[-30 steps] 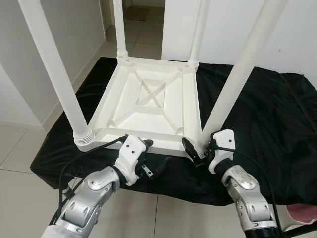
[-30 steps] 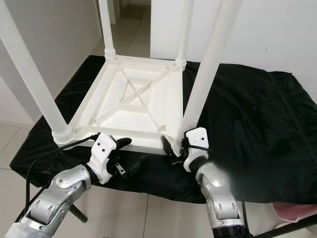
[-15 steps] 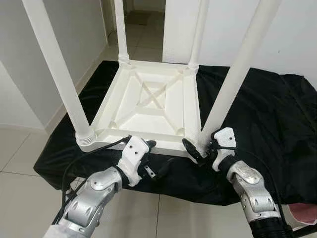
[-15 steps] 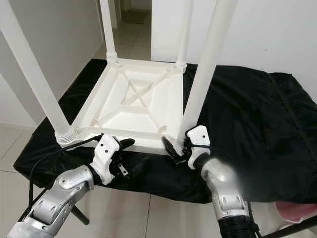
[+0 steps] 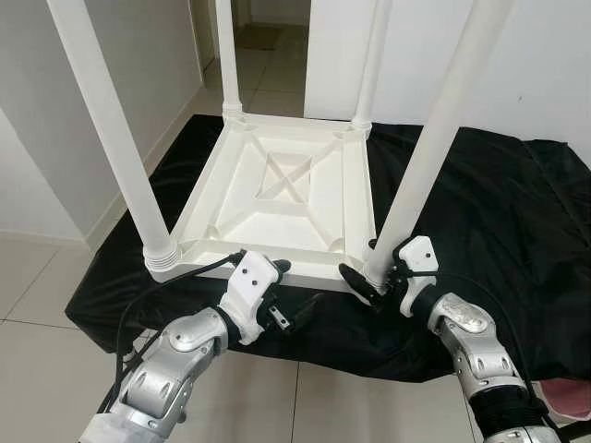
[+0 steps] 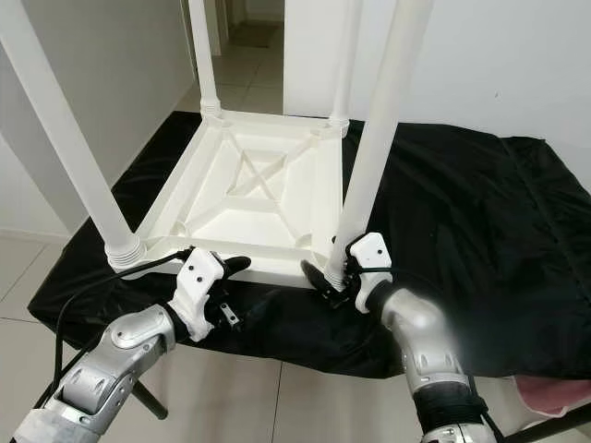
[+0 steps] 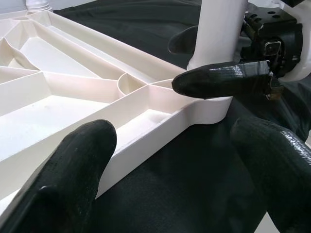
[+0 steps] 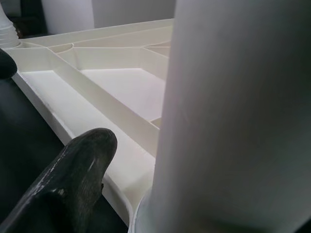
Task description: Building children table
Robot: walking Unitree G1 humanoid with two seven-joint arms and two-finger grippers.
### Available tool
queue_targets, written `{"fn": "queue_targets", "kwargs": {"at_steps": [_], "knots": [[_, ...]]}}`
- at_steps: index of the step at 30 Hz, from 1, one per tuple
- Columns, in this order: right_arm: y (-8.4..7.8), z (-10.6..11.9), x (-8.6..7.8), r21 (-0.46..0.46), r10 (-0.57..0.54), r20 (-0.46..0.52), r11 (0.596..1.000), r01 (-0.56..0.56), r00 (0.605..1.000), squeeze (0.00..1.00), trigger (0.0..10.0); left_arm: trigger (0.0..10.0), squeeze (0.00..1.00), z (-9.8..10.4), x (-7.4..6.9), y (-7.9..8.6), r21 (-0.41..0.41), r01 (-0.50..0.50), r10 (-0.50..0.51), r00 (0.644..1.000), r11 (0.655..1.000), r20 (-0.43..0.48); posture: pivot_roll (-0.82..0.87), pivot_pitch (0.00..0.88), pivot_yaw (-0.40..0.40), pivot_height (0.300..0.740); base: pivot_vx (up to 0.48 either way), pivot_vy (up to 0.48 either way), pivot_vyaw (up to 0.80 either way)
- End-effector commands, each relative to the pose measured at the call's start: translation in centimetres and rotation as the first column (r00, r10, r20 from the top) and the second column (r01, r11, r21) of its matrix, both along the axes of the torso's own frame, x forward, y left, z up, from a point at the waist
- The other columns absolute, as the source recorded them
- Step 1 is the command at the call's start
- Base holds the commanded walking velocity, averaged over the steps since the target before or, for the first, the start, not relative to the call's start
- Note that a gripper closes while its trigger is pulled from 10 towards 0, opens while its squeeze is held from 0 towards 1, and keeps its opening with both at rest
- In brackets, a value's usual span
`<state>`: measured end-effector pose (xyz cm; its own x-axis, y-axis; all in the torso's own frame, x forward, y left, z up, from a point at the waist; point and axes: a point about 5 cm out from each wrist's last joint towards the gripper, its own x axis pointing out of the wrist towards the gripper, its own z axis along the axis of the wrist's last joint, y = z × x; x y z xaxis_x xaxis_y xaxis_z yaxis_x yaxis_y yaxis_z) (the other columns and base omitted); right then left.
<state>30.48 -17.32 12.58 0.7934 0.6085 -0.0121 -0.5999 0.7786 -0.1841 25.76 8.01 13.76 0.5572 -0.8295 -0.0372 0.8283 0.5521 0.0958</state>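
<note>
Over on the left, a grey wall (image 5: pixel 55 138) and pale floor tiles (image 5: pixel 37 305) run alongside a black cloth (image 5: pixel 499 212) that covers the work surface. On that cloth sits the white table (image 5: pixel 286 198), flipped upside down, its ribbed underside facing up and its four legs pointing to the ceiling. The near left leg (image 5: pixel 115 138) stands in its ringed socket at the front left corner, and the two far legs rise at the back corners by the doorway.

Now the left gripper (image 5: pixel 286 295): it sits low at the table's front edge, fingers spread wide apart and grasping nothing. One finger (image 5: pixel 279 267) rests up against the front rim, the other (image 5: pixel 307 305) lies out over the black cloth just below it. From the left wrist camera, the rim runs between those two spread fingers (image 7: pixel 73 160), with the cloth beneath.

Moving right, the near right leg (image 5: pixel 434 138) stands at the front right corner of the table. The right gripper (image 5: pixel 367 286) is right at the base of that leg, white wrist housing pressed close beside it. One black finger (image 5: pixel 355 281) reaches across the front of the leg's foot; the right wrist camera shows that finger (image 8: pixel 73 179) just beside the leg (image 8: pixel 233 116), but the other finger is hidden behind it, so whether the grip is actually closed on the leg I cannot tell.

Far right, the cloth stretches on, crumpled, toward the white wall (image 5: pixel 545 65).
</note>
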Motion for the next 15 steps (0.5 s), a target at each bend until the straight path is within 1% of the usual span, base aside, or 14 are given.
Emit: {"fn": "queue_targets", "kwargs": {"at_steps": [1, 6, 8, 15], "knots": [[-0.2, 0.2, 0.4, -0.008, 0.007, 0.005, 1.000, -0.007, 1.000, 0.00, 10.0, 10.0, 0.00, -0.3, -0.3, 0.0, 0.028, 0.058, -0.058, 0.998, 0.998, -0.003, -0.02, 0.000, 0.019, 0.740, 0.000, 0.000, 0.00], [-0.5, 0.4, 0.9, -0.013, 0.005, 0.005, 1.000, -0.005, 1.000, 0.00, 10.0, 10.0, 0.00, -0.3, -0.2, 0.0, 0.030, 0.059, -0.059, 0.998, 0.998, -0.001, -0.02, 0.000, 0.016, 0.740, 0.000, 0.000, 0.00], [-0.6, 0.6, 1.3, -0.028, 0.025, 0.017, 0.999, -0.025, 1.000, 0.00, 10.0, 10.0, 0.00, -0.2, -0.1, 0.1, 0.033, 0.057, -0.057, 0.998, 0.998, 0.004, -0.02, 0.000, 0.016, 0.740, 0.000, 0.000, 0.00], [-0.6, 0.8, 1.8, -0.039, 0.057, 0.025, 0.998, -0.056, 0.998, 0.00, 10.0, 10.0, 0.00, -0.2, 0.0, 0.0, 0.034, 0.061, -0.062, 0.998, 0.998, 0.009, -0.02, 0.000, 0.015, 0.740, 0.000, 0.000, 0.00]]}}
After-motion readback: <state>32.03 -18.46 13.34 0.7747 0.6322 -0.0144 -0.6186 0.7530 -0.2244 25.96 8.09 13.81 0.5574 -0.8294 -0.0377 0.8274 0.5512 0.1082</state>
